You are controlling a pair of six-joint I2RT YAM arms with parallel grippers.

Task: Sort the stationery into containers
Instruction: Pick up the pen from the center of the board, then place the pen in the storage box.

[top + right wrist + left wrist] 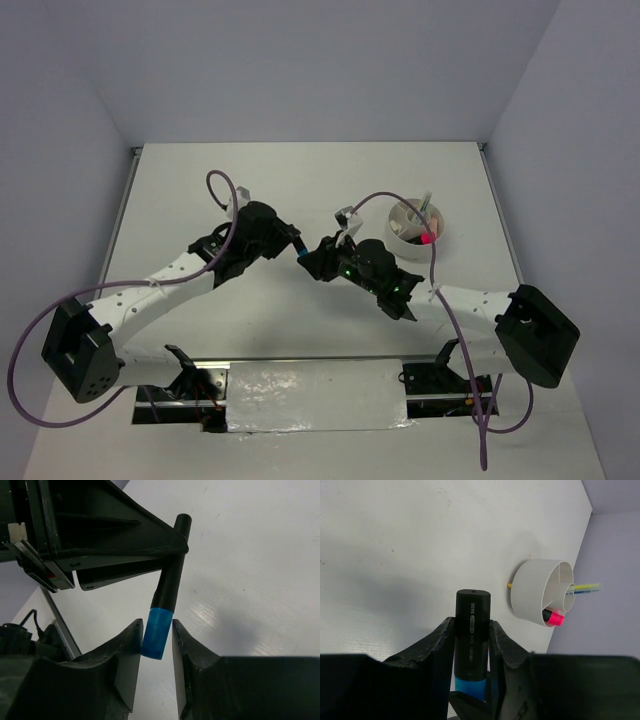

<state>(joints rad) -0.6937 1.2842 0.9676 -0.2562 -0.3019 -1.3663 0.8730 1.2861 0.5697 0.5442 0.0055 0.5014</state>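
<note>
Currently, the blue-ended black marker [472, 625] is held in the air over the counter [420, 540], to the left of the round white tub [532, 592] in the overhead view and clear of its wall. The left hand [471, 624] is clamped on the marker's black barrel, one finger pressed to each side, with the barrel's flat black end sticking out past the fingertips. The right hand [156, 625] meets it from the tub's side. Its two fingers lie against either side of the marker's blue end, so both hands grip the same marker at opposite ends. Inside the tub, a pink-ended highlighter [554, 618] leans in the compartment nearest the lower rim in the left wrist view. Thin yellow and bluish pens [585, 587] poke out past the far rim.
</note>
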